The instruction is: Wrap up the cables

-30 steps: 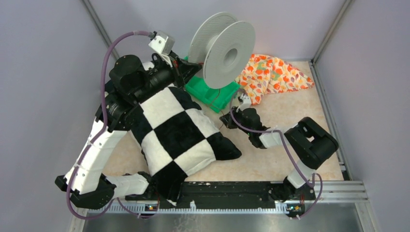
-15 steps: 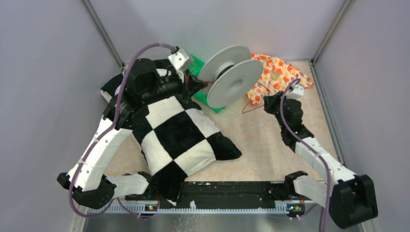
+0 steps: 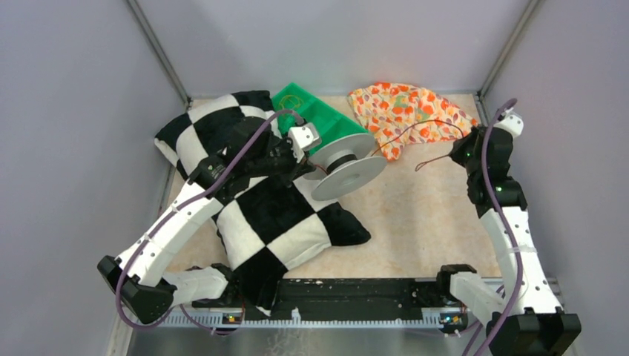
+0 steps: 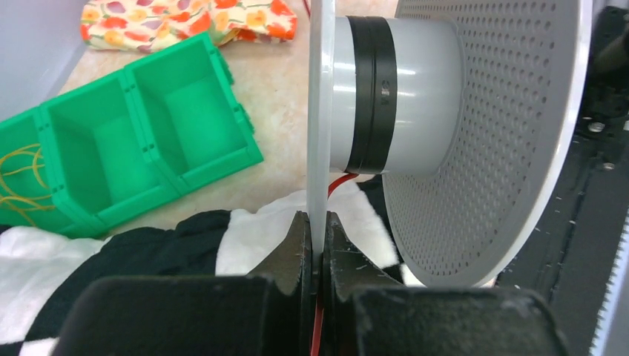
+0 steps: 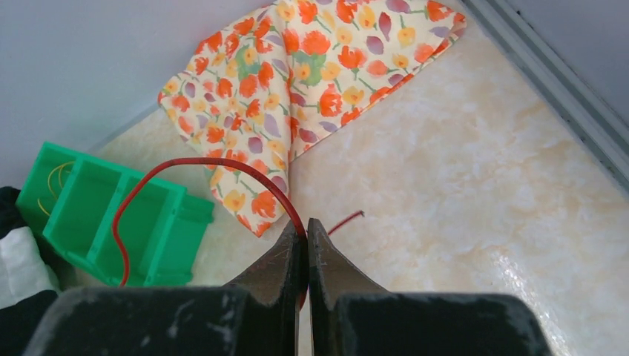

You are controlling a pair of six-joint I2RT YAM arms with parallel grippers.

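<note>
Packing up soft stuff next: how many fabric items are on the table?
2: checkered pillow across the left side; floral cloth at the back right. None seems hidden.

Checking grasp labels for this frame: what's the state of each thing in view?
spool: tilted, held by one flange rim.
left tool: shut on spool.
cable: slack arc, short end loose.
right tool: shut on cable.
green bin: open, thin yellow loops in one compartment.
pillow: lying under the left arm.
floral cloth: crumpled near the far wall.
</note>
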